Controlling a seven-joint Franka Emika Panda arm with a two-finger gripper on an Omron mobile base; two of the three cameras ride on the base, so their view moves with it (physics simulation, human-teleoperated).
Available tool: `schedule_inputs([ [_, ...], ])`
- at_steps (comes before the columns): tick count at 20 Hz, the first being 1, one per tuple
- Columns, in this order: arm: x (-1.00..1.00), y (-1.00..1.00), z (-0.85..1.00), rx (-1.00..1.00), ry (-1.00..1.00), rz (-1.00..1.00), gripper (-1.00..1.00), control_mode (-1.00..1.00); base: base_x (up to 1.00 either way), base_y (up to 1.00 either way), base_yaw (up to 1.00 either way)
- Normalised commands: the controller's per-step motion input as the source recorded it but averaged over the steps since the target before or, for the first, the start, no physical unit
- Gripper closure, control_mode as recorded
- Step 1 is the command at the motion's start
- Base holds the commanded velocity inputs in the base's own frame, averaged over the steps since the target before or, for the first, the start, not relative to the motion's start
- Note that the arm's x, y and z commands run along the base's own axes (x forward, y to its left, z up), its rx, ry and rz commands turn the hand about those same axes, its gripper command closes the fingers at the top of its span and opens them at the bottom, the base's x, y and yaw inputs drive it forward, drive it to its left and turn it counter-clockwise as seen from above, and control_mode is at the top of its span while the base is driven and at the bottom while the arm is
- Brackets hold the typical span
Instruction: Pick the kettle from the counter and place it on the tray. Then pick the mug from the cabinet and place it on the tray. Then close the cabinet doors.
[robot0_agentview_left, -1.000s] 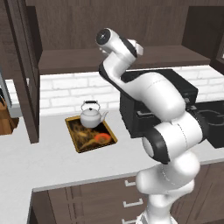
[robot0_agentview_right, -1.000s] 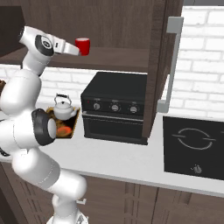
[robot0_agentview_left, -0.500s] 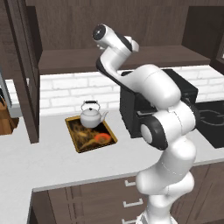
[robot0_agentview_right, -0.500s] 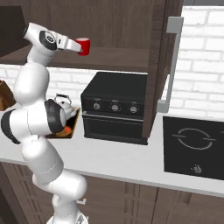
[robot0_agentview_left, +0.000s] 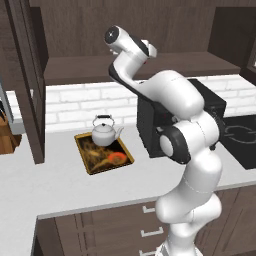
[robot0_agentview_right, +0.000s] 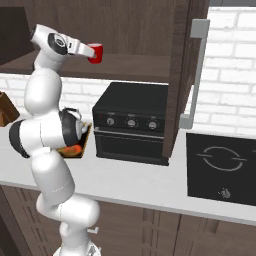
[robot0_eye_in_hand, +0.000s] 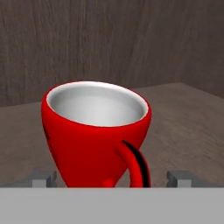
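The small bright red tapered mug (robot0_eye_in_hand: 97, 133) stands upright on the single dark brown wood shelf (robot0_agentview_right: 135, 67) of the wall cabinet (robot0_agentview_left: 165, 30). In the hand view its handle faces the camera and its pale interior is visible.

The 2 grey fingertips (robot0_eye_in_hand: 43, 178) of the white arm's fingers (robot0_agentview_right: 90, 51) stand spread to full width, 1 on each side of the mug near its base. A gap shows between each tip and the mug wall, so nothing is gripped. In the right base view the fingers meet the mug at shelf level, with the arm reaching up and into the cabinet.

The small squat white-silver kettle with the thin dark arched handle (robot0_agentview_left: 104, 132) sits upright on the rectangular golden-rimmed tray with the dark painted picture (robot0_agentview_left: 102, 155), on the tray's far half. The orange patch of the picture lies on the near half (uncovered). The tray rests on the pale grey-white counter (robot0_agentview_left: 60, 185), just left of the black oven box (robot0_agentview_right: 131, 122) and close to the white brick back wall (robot0_agentview_left: 75, 102).

The dark brown wood-framed cabinet doors stand swung outward: 1 at the left edge of the left base view (robot0_agentview_left: 27, 80), and 1 in the right base view (robot0_agentview_right: 186, 75) with its long silver bar handle (robot0_agentview_right: 196, 70) turned towards the camera.

A black cooktop (robot0_agentview_right: 220, 167) is set into the counter right of the oven box.
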Motion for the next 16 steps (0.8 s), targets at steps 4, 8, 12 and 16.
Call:
schedule_inputs([
  [4, 0.15, -0.08, -0.06, 0.00, 0.00, 0.00, -1.00, -1.00, 0.00, 0.00, 0.00],
  [8, 0.00, -0.01, -0.06, 0.00, 0.00, 0.00, 1.00, -1.00, 0.00, 0.00, 0.00],
  [12, 0.02, 0.00, -0.13, 0.00, 0.00, 0.00, 1.00, -1.00, 0.00, 0.00, 0.00],
  [16, 0.00, -0.08, -0.15, 0.01, -0.04, 0.00, 1.00, -1.00, 0.00, 0.00, 0.00],
])
